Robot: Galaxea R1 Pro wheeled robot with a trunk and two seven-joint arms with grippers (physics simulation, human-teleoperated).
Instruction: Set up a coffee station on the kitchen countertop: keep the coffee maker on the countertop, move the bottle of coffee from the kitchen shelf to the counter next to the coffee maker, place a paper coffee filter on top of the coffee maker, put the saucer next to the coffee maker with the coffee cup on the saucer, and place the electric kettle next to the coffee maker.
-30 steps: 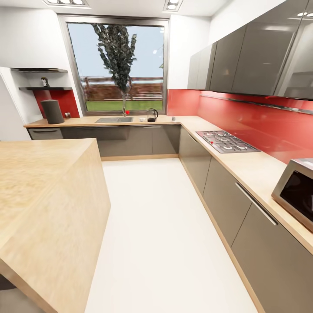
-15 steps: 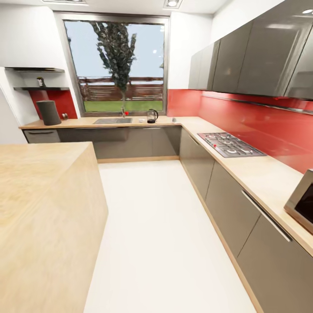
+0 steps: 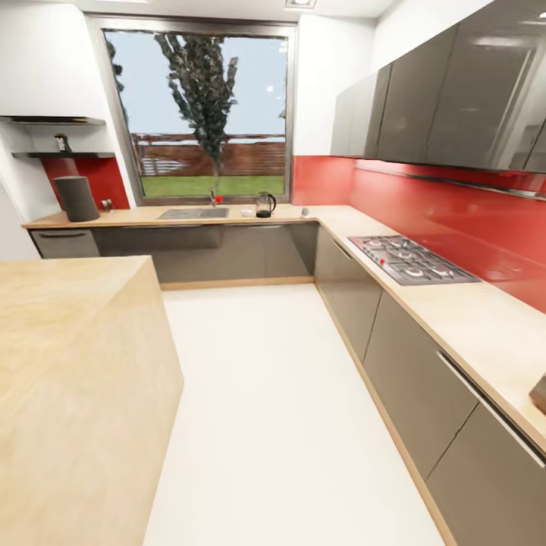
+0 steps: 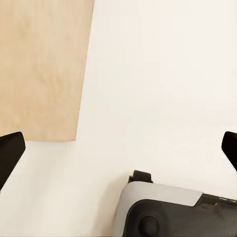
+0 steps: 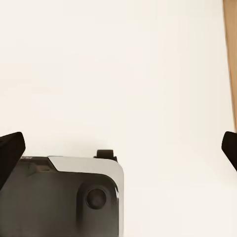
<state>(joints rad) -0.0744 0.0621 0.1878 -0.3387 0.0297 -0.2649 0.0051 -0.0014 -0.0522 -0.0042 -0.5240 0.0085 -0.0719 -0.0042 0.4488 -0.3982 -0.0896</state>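
Note:
Far ahead, a dark grey cylindrical coffee maker (image 3: 76, 199) stands at the left end of the back countertop (image 3: 136, 218). A small dark bottle (image 3: 61, 142) sits on the lower wall shelf (image 3: 49, 155) above it. The black electric kettle (image 3: 265, 205) stands right of the sink (image 3: 192, 214), under the window. A small pale item (image 3: 305, 211) lies near the counter's corner, too small to identify. My left gripper (image 4: 118, 150) and right gripper (image 5: 118, 148) both hang open over the white floor, fingertips wide apart, holding nothing.
A wooden island (image 3: 68, 364) fills the left foreground. A counter run with a gas hob (image 3: 409, 260) lines the right wall, with a microwave corner (image 3: 539, 394) at the frame edge. The white floor aisle (image 3: 273, 409) runs between them. My base (image 4: 168, 212) shows below the left gripper.
The whole view has shifted: the camera moved forward down the aisle. The microwave has slid almost out at the right. Nothing in the kitchen itself moved.

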